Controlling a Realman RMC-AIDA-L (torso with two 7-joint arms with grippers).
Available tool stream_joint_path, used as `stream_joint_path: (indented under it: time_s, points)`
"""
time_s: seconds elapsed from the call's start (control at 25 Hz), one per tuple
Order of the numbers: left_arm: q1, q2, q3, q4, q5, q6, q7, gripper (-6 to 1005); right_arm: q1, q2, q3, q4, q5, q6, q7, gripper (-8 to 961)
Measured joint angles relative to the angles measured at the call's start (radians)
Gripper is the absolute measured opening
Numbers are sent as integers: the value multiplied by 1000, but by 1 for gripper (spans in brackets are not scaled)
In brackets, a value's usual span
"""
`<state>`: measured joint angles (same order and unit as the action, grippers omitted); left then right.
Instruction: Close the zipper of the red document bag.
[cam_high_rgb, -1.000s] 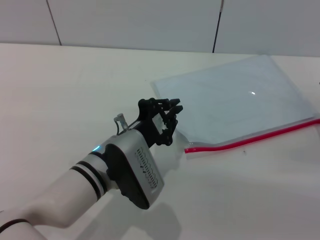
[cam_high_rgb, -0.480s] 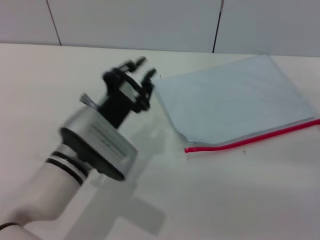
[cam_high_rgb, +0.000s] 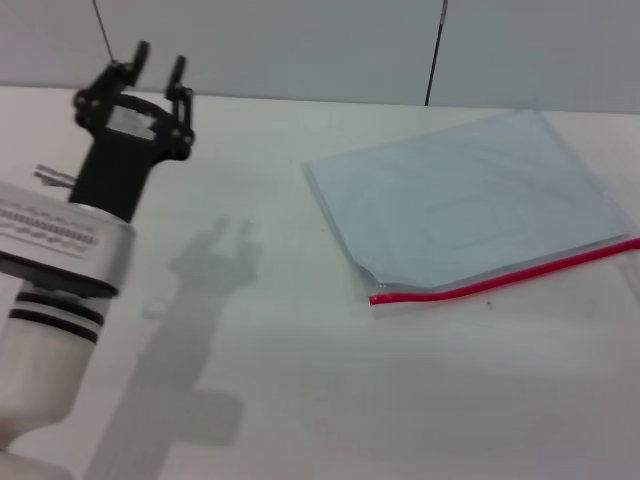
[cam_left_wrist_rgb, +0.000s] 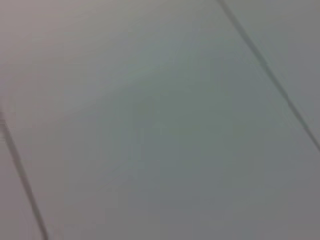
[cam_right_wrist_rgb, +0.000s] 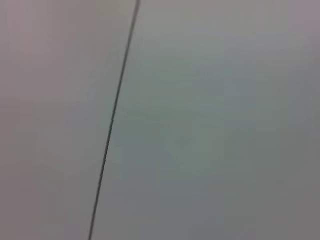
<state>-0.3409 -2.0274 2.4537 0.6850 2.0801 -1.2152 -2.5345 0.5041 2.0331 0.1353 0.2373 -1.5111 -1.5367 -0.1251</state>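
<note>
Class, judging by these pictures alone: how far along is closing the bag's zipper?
Done: cannot tell. The zipper lies along the near edge of the bag, and no slider can be made out. In hand: nothing; the left gripper is raised, open, well left of the bag. Left: checking the zipper is shut.

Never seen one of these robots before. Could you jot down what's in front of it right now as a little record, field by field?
surface: pale table
red document bag: lies flat on the table, on the robot's right
zipper: red strip along the bag's near edge; slider not discernible
left gripper: raised at far left, fingers apart, holding nothing, well clear of the bag
right gripper: not in view
wrist views: only grey panelled wall
</note>
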Motion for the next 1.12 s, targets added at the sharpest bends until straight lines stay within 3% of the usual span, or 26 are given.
stream_joint_path:
  time_s: [0.2, 0.48, 0.68, 0.88, 1.12]
  points:
    - [-9, 5, -8, -56, -41, -52, -208, 339, 0, -1, -15, -55, -14, -25, 190, 894]
    - [-11, 10, -14, -105, -51, -112, -360, 409, -8, 0, -30, -60, -16, -96, 217, 894]
    - [-30, 8, -10, -131, -50, -145, -390, 459, -4, -1, -37, -59, -16, -109, 219, 894]
    - [-35, 4, 0, -138, -44, -147, -390, 635, -3, 0, -40, -58, -15, -129, 220, 894]
    - [-35, 2, -5, -140, -48, -160, -385, 635, -8, 0, -40, -56, -12, -150, 221, 894]
